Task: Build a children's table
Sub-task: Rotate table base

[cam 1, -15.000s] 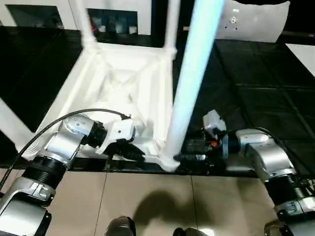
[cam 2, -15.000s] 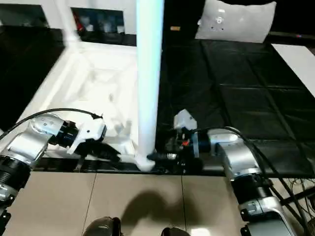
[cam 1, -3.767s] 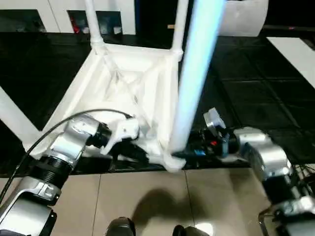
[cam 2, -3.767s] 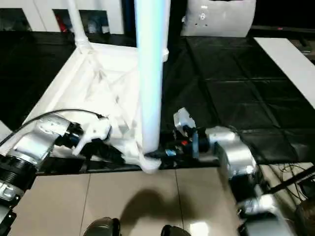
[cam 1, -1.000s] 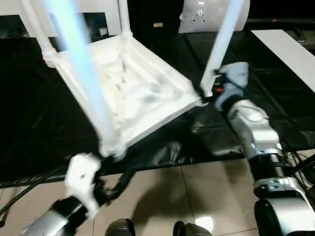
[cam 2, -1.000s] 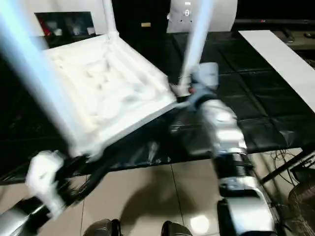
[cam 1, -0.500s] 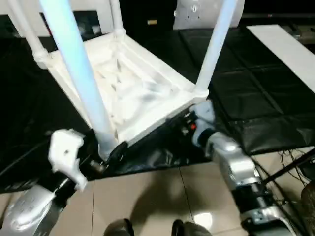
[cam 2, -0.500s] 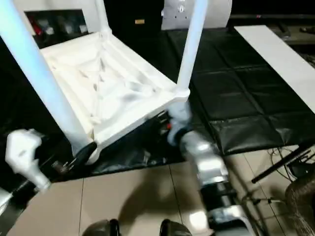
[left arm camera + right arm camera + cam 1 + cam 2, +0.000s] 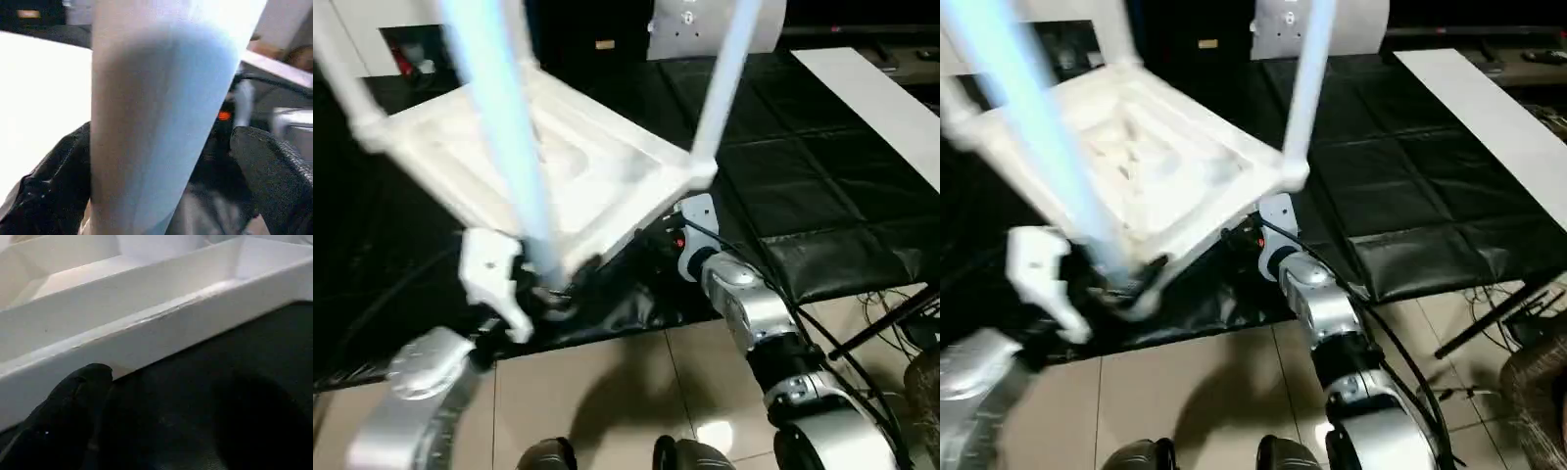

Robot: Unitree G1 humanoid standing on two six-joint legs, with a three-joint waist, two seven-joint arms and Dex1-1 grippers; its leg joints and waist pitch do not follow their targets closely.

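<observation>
The children's table (image 9: 597,176) lies upside down on the black workbench, white, with its ribbed underside up and its legs pointing upward. My left gripper (image 9: 558,290) is at the base of the nearest leg (image 9: 504,127), at the table's front corner. In the left wrist view this gripper (image 9: 161,161) is open and straddles the leg (image 9: 161,98): one finger (image 9: 54,176) lies against it, the other (image 9: 274,166) stands clear. My right gripper (image 9: 651,238) reaches under the table's front edge near the right corner leg (image 9: 720,88). It is open over the mat, below the white rim (image 9: 161,328).
The black mat-covered workbench (image 9: 803,166) ends just in front of the table, with tiled floor (image 9: 607,392) below. A white board (image 9: 871,88) lies at the right and a white panel (image 9: 705,20) stands at the back. A wicker basket (image 9: 1540,377) sits on the floor at right.
My left gripper has risen from below the bench edge to the nearest leg's base and now straddles it. My right gripper has dropped from the right corner to under the table's front edge.
</observation>
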